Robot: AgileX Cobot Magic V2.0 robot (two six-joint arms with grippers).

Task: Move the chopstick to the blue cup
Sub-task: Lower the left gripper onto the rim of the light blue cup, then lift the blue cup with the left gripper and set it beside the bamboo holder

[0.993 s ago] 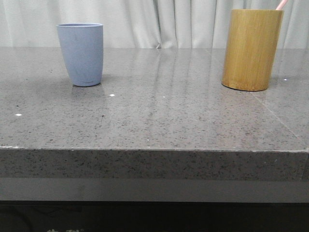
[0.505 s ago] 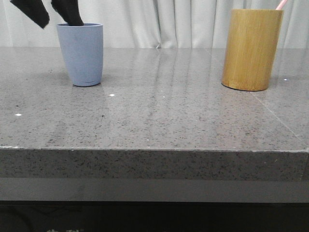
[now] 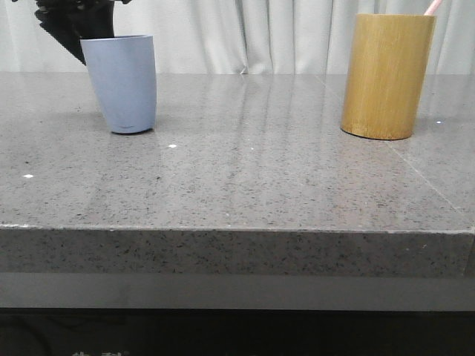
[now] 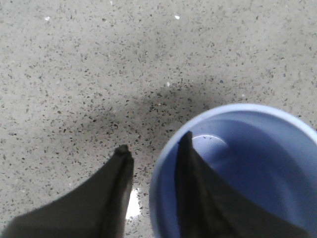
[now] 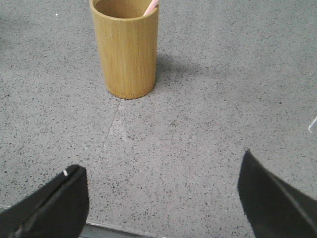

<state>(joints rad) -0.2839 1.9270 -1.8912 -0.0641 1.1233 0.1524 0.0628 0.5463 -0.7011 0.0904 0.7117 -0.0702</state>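
Observation:
The blue cup (image 3: 122,81) stands at the back left of the table, tilted a little to the left. My left gripper (image 3: 82,33) straddles its rim. In the left wrist view the gripper (image 4: 154,148) has one finger inside the cup (image 4: 247,168) and one outside, with a gap still showing between the outer finger and the wall. A pale pink chopstick (image 3: 433,7) pokes out of the bamboo holder (image 3: 387,74) at the back right. My right gripper (image 5: 159,161) is wide open and empty, near the table's front edge and short of the holder (image 5: 128,47) and chopstick (image 5: 151,6).
The grey speckled stone table (image 3: 245,178) has its front edge (image 3: 237,230) near the camera. White curtains hang behind it. A small white mark (image 5: 312,124) shows at the side of the right wrist view.
My left gripper came down from above onto the blue cup's rim and its fingers narrowed. The cup's top has tipped slightly to the left. The holder and chopstick have not moved.

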